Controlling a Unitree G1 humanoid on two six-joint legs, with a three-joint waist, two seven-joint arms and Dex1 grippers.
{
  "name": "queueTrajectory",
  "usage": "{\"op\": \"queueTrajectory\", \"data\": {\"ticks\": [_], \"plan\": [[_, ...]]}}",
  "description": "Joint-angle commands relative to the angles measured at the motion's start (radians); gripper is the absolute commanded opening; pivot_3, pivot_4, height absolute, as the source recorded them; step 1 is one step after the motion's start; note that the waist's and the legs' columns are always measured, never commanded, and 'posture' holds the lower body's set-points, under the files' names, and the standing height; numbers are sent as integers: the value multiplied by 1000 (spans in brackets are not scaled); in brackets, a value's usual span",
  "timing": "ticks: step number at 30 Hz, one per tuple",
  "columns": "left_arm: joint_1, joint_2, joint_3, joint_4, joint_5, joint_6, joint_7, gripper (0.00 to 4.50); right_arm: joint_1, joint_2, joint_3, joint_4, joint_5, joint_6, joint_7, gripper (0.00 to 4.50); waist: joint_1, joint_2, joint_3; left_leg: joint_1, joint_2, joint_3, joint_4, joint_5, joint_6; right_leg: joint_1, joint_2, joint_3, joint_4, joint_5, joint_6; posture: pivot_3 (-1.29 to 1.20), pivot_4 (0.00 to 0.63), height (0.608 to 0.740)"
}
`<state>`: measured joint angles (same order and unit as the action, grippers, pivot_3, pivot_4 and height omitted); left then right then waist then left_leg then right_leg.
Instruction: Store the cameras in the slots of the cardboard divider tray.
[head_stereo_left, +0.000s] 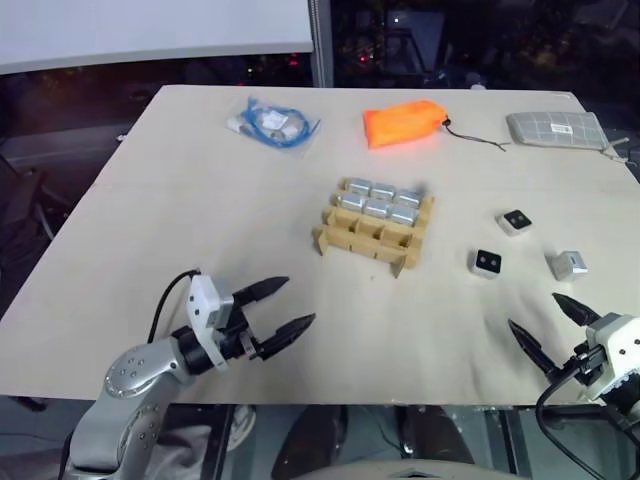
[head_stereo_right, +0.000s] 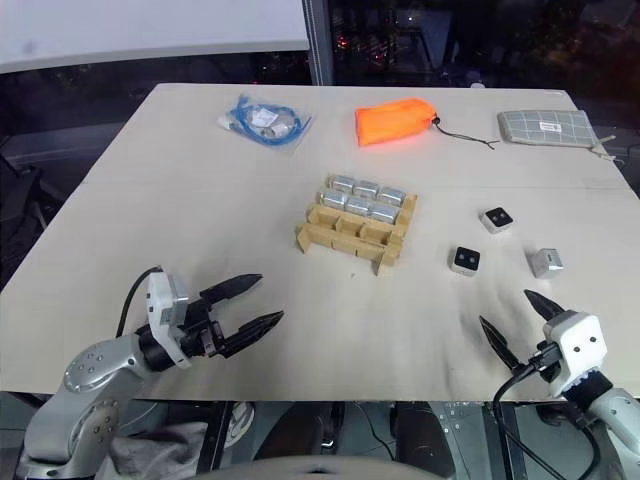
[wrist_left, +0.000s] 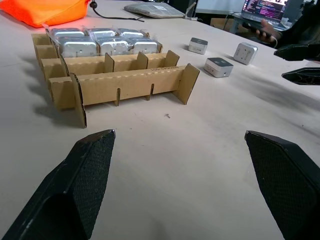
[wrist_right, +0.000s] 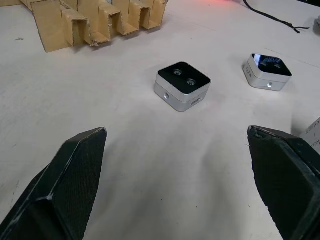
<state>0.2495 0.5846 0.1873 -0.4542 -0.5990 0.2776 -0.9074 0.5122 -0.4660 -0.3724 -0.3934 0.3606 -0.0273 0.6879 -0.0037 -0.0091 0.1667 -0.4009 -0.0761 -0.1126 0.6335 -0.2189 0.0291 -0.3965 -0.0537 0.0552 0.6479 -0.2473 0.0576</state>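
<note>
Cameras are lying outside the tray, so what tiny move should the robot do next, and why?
Probably reach the right gripper forward to the nearest camera. Its fingers are open and empty, that camera lies loose on the table, and the tray has free front slots.

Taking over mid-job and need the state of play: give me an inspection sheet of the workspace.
Surface: pale wooden table, flat.
Job's things: tan cardboard divider tray mid-table, six slots holding silver cameras, the near row open; three loose silver-and-black cube cameras to its right.
Clutter: orange fabric pouch, grey gridded pouch, bag with a blue coil along the far edge.
Grippers: left gripper and right gripper open, holding nothing.
Cables: black pouch cord.
Surroundings: dark; laptop screen behind.
</note>
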Motion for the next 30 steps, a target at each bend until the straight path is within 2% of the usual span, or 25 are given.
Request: {"op": "queueTrajectory", "data": {"ticks": [1, 3, 5, 9, 10, 14, 20, 27, 30], "plan": [[-39, 8, 13, -34, -51, 18, -3, 4359, -51, -24, -53, -55, -5, 112, -105, 4500, 0, 0, 0, 0, 0, 0, 0, 0, 0, 0, 0, 0, 0, 0, 0, 0, 150, 740], [-102, 9, 27, -29, -144, 57, -29, 4359, -137, -59, -77, -114, -41, 329, -254, 4500, 0, 1, 1, 0, 0, 0, 0, 0, 0, 0, 0, 0, 0, 0, 0, 0, 150, 740], [-136, 22, 33, -32, -195, 85, -55, 4359, -190, -93, -90, -149, -62, 459, -318, 4500, 0, 3, 1, -1, 0, 0, 2, 0, 0, -1, 0, 0, 0, 0, 0, 0, 150, 740], [-201, 97, 8, -78, -261, 120, -170, 4359, -369, -225, -137, -122, -13, 776, -363, 4500, 0, 4, 1, 0, 0, 0, 0, 0, 0, 0, 1, -3, -1, 1, -3, 0, 150, 740], [-213, 117, 2, -88, -271, 125, -202, 4359, -420, -257, -145, -108, 13, 872, -364, 4500, -1, 4, 2, -2, 0, 0, -1, 3, 4, -2, 1, -6, -1, 2, -5, 0, 150, 740], [-237, 161, -10, -102, -289, 133, -276, 4359, -540, -323, -142, -59, 77, 1103, -340, 4500, 1, 5, 2, -5, 0, -1, -1, 2, 6, -3, 1, -8, -3, 2, -5, 0, 150, 740], [-238, 192, -5, -104, -280, 126, -333, 4359, -632, -348, -134, 2, 109, 1251, -326, 4500, 1, 5, 2, -14, -1, -1, 0, 2, 7, -11, 0, -9, -4, 5, -1, 0, 150, 740], [-258, 181, -4, -106, -280, 132, -309, 4359, -646, -331, -108, 26, 100, 1260, -326, 4500, 0, 5, 2, -14, -1, -1, 0, 2, 7, -11, 0, -10, -4, 5, -1, 0, 150, 740], [-263, 176, -10, -114, -281, 138, -292, 4500, -655, -321, -91, 67, 85, 1232, -332, 3665, -2, 5, 2, -14, -1, -1, 0, 2, 7, -11, 0, -9, -4, 5, -1, 0, 150, 740]]}}
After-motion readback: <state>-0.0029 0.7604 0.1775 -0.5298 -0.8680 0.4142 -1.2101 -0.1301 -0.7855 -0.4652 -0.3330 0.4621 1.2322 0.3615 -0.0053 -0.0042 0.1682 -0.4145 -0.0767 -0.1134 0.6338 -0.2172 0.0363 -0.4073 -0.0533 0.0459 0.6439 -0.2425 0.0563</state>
